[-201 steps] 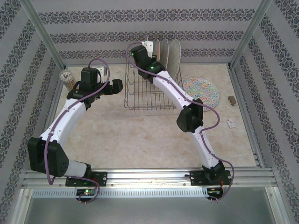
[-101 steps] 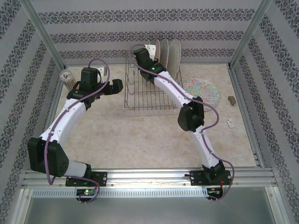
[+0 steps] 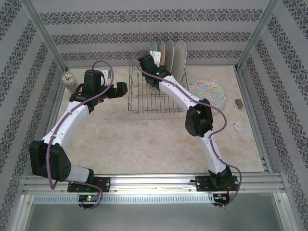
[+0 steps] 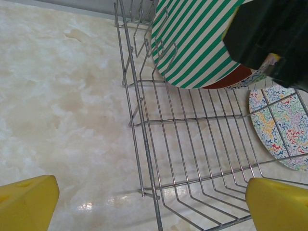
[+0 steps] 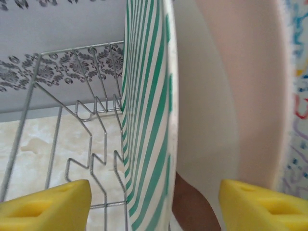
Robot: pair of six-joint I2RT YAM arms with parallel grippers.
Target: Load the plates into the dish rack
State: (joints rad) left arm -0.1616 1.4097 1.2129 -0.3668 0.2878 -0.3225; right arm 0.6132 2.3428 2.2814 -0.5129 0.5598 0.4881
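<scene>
While upright, striped plate (image 4: 202, 43) in rack (image 4: 143, 144)

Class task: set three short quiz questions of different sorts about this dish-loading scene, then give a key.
1. True or false: one floral plate lies flat outside the dish rack.
2. Which plate stands on edge between the fingertips of the right gripper? A: pale checked plate. B: green-white striped plate. C: plain blue plate.
3. Fill in: the left gripper, beside the rack, is ____ (open or shut).

Key: 1 true; 2 B; 3 open.
</scene>
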